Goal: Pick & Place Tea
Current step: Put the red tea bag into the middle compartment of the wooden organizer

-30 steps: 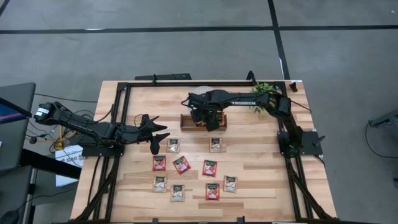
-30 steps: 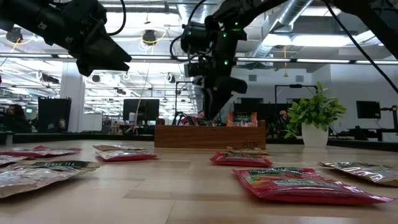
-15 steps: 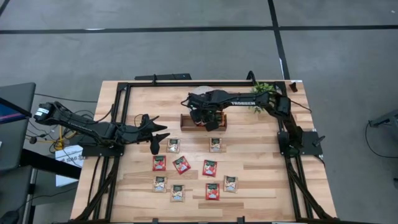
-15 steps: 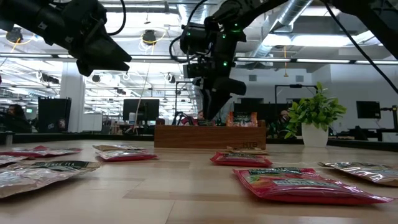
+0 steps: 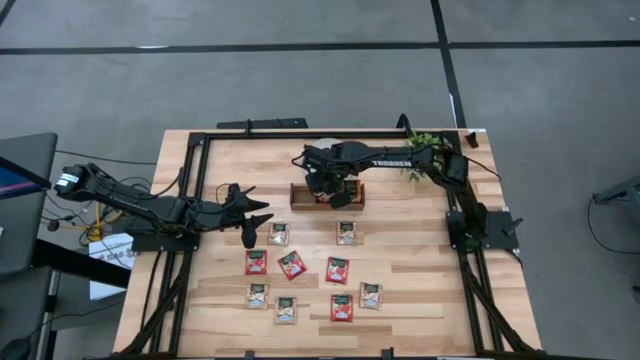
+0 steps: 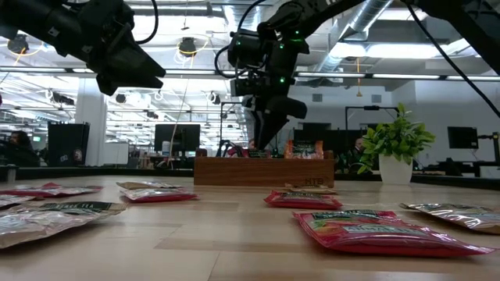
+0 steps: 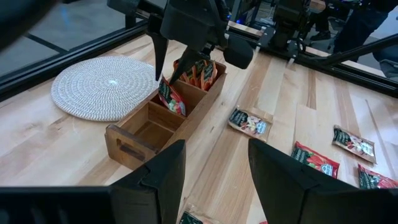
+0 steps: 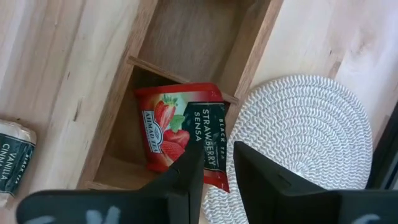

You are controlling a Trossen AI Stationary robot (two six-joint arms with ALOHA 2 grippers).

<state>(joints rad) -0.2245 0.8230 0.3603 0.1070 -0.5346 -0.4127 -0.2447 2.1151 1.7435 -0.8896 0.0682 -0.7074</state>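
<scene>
Over the tray: right gripper [image 5: 335, 192] hangs above the middle slot of the brown wooden tray [image 5: 300, 197], at the far side of the table [image 5: 420, 280].
Right gripper fingers: a little way apart, narrow gap. From its own wrist cam one corner of a sachet shows in that gap. Doesn't look like a pinch to me, the gap's way wider than the packet.
Sachet in question: red strawberry sachet [image 8: 177, 124], sitting in the middle compartment, leaning at a tilt instead of lying flat. The left wrist cam has it [image 7: 171, 99] right under the right arm's fingertips.
End compartment: a bunch of red/orange sachets [image 7: 200, 71] already standing on edge in there.
Loose tea: nine more flat on the wood nearer the front, e.g. a pale one [image 5: 279, 234], another pale one [image 5: 346, 232], and a red one [image 5: 292, 264]. One vanilla sachet [image 8: 12, 155] lies just beside the tray.
Left gripper: left gripper [image 5: 258, 208] hovers above the left part of the table near that first pale packet, fingers spread, nothing between them.
Other stuff: round woven mat [image 7: 106, 87] right next to the tray, and a small potted plant [image 5: 425, 150] at the far right corner.
</scene>
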